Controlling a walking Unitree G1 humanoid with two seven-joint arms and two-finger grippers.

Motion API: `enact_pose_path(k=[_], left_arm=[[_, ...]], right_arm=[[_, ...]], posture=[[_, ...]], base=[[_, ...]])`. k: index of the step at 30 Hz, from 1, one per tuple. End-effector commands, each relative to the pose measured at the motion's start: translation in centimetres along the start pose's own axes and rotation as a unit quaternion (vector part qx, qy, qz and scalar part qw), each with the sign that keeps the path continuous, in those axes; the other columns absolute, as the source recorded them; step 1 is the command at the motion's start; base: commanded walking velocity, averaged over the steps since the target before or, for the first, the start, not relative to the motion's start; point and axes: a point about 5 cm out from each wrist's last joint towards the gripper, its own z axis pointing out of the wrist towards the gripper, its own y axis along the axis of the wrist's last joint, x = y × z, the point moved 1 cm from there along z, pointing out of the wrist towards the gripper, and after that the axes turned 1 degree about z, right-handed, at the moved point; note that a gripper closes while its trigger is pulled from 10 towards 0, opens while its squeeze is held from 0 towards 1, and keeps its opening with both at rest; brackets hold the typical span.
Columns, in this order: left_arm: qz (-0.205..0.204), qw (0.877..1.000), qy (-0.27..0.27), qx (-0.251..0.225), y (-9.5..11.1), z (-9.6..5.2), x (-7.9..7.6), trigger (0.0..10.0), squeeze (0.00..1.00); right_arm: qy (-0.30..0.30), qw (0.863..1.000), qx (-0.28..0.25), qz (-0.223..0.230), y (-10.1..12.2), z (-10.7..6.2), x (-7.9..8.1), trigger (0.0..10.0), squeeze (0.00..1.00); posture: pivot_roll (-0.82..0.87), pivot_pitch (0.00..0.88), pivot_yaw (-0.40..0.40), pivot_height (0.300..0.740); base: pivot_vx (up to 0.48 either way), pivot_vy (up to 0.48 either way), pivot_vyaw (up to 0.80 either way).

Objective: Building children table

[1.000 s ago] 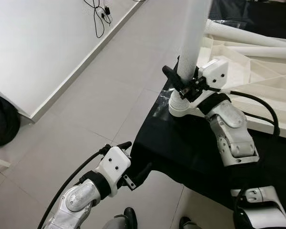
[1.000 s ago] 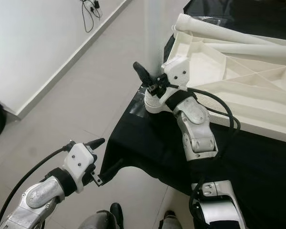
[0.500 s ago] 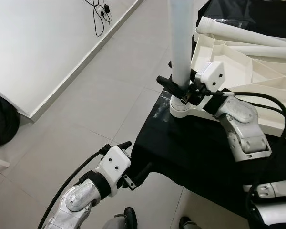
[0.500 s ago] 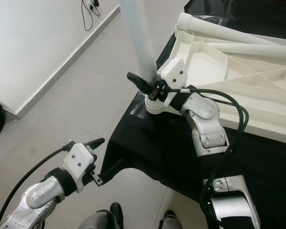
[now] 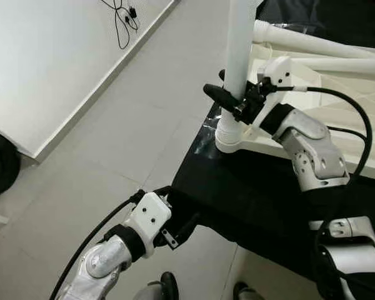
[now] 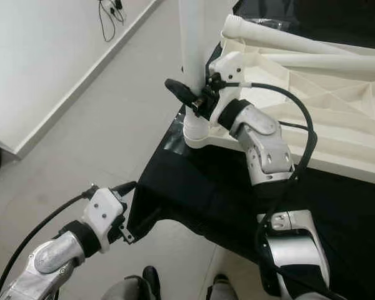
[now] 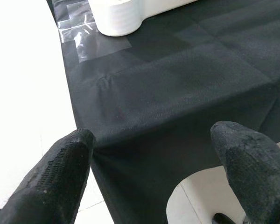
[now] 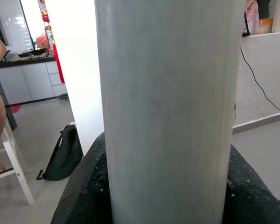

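A white table top (image 6: 337,94) lies upside down on a black cloth (image 5: 256,194). A white table leg (image 5: 239,37) stands upright in the corner socket (image 5: 228,136) nearest me. My right gripper (image 5: 232,94) is shut on this leg just above the socket; in the right wrist view the leg (image 8: 168,107) sits between the black fingers (image 8: 84,186). My left gripper (image 5: 178,209) is open and holds nothing, low beside the hanging corner of the cloth (image 7: 177,93). Two more white legs (image 6: 287,40) lie along the far side of the table top.
A clear taped patch (image 5: 203,140) marks the cloth corner by the socket. Black cables (image 5: 120,19) trail along the white wall's base. A black backpack (image 5: 0,162) lies on the tiled floor at the left. A person's leg and a white stool (image 8: 14,163) stand behind.
The leg has swung from a tilt to upright in its socket, with my right gripper still shut on it and its wrist raised a little. My left arm has stayed in place.
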Motion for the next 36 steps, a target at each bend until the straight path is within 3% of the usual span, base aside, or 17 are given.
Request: enact_pose_path(k=[1,6,11,16,20,21,26,30,33,36], left_arm=[[0.0,1.0,-0.003,0.012,-0.3,-0.3,-0.3,10.0,0.0],[0.0,1.0,-0.002,0.012,-0.3,-0.3,-0.2,10.0,0.0],[0.002,1.0,-0.003,0.013,-0.3,-0.4,-0.1,10.0,0.0],[0.002,1.0,-0.004,0.013,-0.2,-0.5,-0.2,10.0,0.0],[0.0,1.0,-0.003,0.014,0.0,-0.9,-0.4,10.0,0.0],[-0.002,1.0,0.0,0.015,0.0,-1.2,-0.5,10.0,0.0],[-0.007,1.0,-0.002,0.017,0.2,-1.7,-1.0,10.0,0.0],[-0.008,1.0,-0.003,0.017,0.3,-1.8,-1.1,10.0,0.0],[0.001,1.0,-0.011,0.015,0.9,-2.5,-1.4,10.0,0.0],[0.018,1.0,-0.009,0.014,1.3,-2.8,-1.2,10.0,0.0]], right_arm=[[0.019,0.999,0.02,0.04,-2.1,-0.4,0.8,10.0,0.0],[0.067,0.996,-0.006,0.056,-1.8,-0.7,1.4,10.0,0.0],[0.144,0.989,0.002,0.026,-2.1,-0.4,2.1,10.0,0.0],[0.168,0.986,0.002,0.009,-1.5,0.6,1.9,10.0,0.0],[0.166,0.985,-0.036,0.018,1.1,1.7,0.4,10.0,0.0],[0.172,0.982,-0.072,0.044,2.9,1.8,-0.4,10.0,0.0],[0.199,0.972,-0.11,0.062,5.2,1.6,-1.2,10.0,0.0],[0.208,0.971,-0.106,0.058,5.2,1.6,-1.1,10.0,0.0],[0.278,0.955,-0.087,0.051,4.6,1.2,-0.3,10.0,0.0],[0.304,0.948,-0.077,0.049,4.1,1.1,0.0,10.0,0.0]], posture=[[-0.01,0.315,0.083,0.74],[-0.01,0.316,0.084,0.74],[0.01,0.326,0.092,0.74],[0.01,0.331,0.091,0.74],[0.03,0.344,0.084,0.74],[0.04,0.349,0.081,0.74],[0.05,0.37,0.071,0.74],[0.05,0.372,0.07,0.74],[0.07,0.398,0.065,0.74],[0.08,0.406,0.067,0.74]], base=[[0.0,0.0,0.0],[0.0,0.0,0.0],[0.0,0.0,0.0],[0.0,0.0,0.0],[0.0,0.0,0.0],[0.0,0.0,0.0],[0.0,0.0,0.0],[0.0,0.0,0.0],[0.0,0.0,0.0],[0.0,0.0,0.0]])
